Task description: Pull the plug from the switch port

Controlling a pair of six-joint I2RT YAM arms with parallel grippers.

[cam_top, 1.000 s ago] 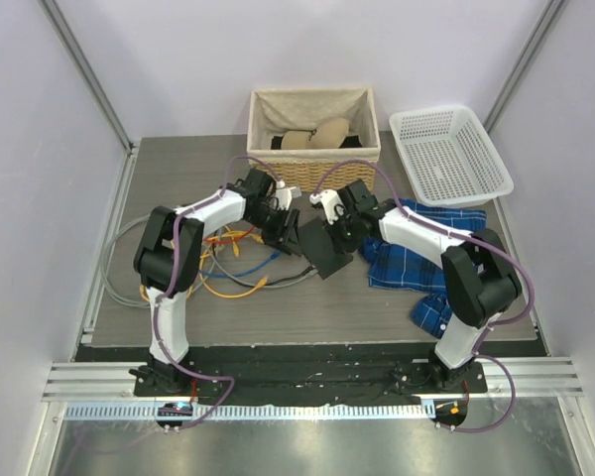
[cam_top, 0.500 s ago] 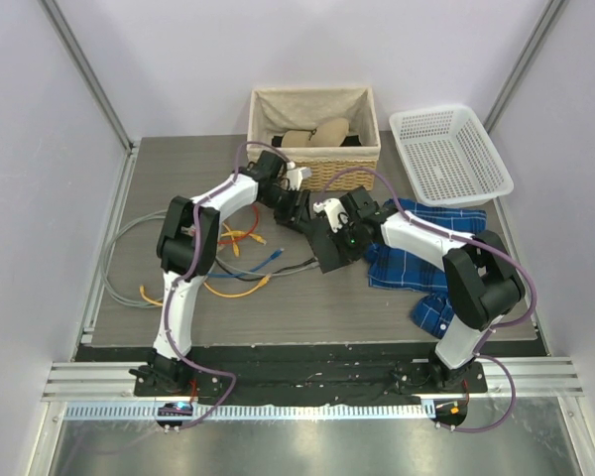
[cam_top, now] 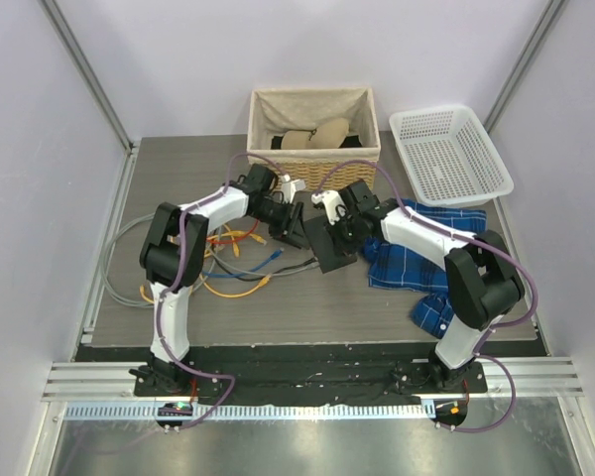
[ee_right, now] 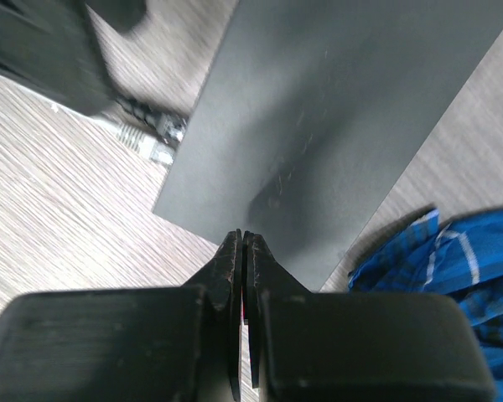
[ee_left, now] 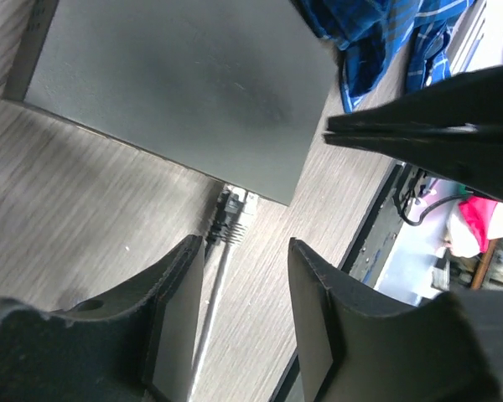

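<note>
The switch [cam_top: 329, 249] is a flat black box lying mid-table; it fills the top of both wrist views [ee_left: 176, 84] [ee_right: 335, 109]. The plug [ee_left: 232, 214], a black boot with a clear tip, sits in the switch's narrow edge and also shows in the right wrist view [ee_right: 151, 138]. Another plug's grey cable runs back between my left fingers. My left gripper [ee_left: 246, 251] [cam_top: 290, 223] is open just short of the plug, touching nothing. My right gripper [ee_right: 241, 237] [cam_top: 339, 220] is shut and empty, its tips at the switch's top face near a corner.
A wicker basket [cam_top: 314, 134] stands at the back, with a white plastic basket [cam_top: 448, 154] to its right. A blue plaid cloth [cam_top: 416, 253] lies right of the switch. Loose orange, blue and grey cables [cam_top: 233, 263] sprawl to the left.
My left gripper swung up toward the wicker basket, then came back down beside the switch's plug edge. The right gripper stayed shut over the switch.
</note>
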